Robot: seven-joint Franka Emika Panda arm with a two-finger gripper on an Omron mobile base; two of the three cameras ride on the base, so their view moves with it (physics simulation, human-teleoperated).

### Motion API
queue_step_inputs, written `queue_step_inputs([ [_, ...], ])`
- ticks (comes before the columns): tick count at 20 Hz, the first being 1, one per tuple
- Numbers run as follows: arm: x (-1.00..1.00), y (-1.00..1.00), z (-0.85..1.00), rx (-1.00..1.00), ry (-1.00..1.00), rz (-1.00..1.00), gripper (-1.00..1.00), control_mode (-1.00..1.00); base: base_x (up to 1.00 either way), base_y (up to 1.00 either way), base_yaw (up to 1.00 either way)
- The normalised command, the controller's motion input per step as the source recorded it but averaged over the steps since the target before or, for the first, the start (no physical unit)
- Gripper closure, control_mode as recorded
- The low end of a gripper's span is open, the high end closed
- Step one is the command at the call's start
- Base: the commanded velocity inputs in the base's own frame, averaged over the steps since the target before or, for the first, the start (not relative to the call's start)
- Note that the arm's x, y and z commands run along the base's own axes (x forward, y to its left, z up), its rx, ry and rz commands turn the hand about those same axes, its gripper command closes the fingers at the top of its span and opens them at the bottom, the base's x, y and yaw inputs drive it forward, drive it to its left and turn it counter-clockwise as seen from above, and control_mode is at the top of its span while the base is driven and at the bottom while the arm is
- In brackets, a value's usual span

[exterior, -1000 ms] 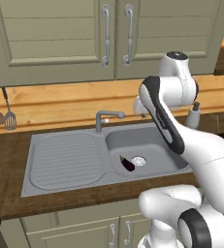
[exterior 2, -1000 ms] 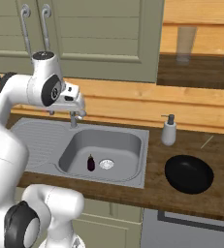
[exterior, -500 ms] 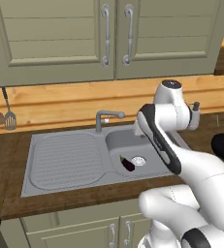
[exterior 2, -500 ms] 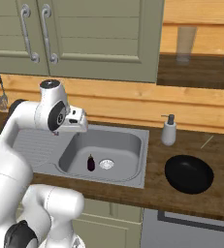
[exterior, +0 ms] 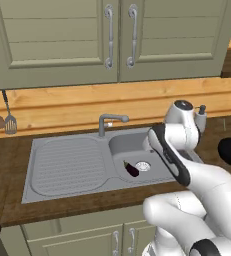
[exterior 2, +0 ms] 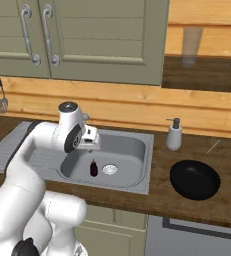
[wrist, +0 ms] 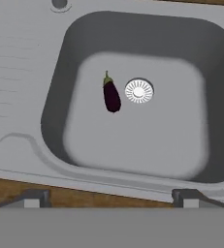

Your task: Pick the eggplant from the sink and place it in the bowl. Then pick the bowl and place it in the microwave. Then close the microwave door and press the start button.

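Eggplant: lies on the basin floor, just beside the drain, apart from it; dark purple with a green stem cap (wrist: 111, 95). In the left base view it sits at the centre of the frame (exterior: 131, 169); in the right base view just left of the drain (exterior 2: 93, 168).
Sink: grey steel unit set in the counter, basin wall in shadow (wrist: 60, 87); ribbed drainboard at the left of the left base view (exterior: 67, 165).
Drain: round, pale, in the middle of the basin floor (wrist: 139, 90).
Faucet: curved, grey, rising behind the basin at the upper middle of the left base view (exterior: 107, 122).
Gripper: above the basin, looking down into it; its two tips stand far apart at the bottom corners of the hand view (wrist: 108, 198), wide and holding nothing. In the right base view it hangs over the basin's left edge (exterior 2: 90, 144).
Bowl: black, round, on the counter at the right of the right base view (exterior 2: 194, 180), well apart from the sink.
Soap bottle: pale, with a pump, standing on the counter behind the bowl (exterior 2: 174, 135).
Counter: dark wood, around the sink (exterior 2: 162, 192).
Cabinets: olive doors with bar handles, across the top of the left base view (exterior: 62, 40).
Utensils: three hanging on the wood wall at the left edge (exterior: 4, 120).
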Motion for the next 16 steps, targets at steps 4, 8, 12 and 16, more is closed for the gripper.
queue_step_inputs([
  [4, 0.46, 0.00, -0.57, 0.00, 0.03, 0.00, -1.00, -1.00, 0.00, 0.00, 0.00],
  [8, 0.42, 0.00, -0.44, 0.00, 0.07, 0.00, -1.00, -1.00, 0.00, 0.00, 0.00],
  [12, 0.24, 0.00, -0.46, 0.00, 0.07, 0.00, -1.00, -1.00, 0.00, 0.00, 0.00],
  [16, 0.09, 0.00, -0.48, 0.00, 0.03, 0.00, -1.00, -1.00, 0.00, 0.00, 0.00],
])
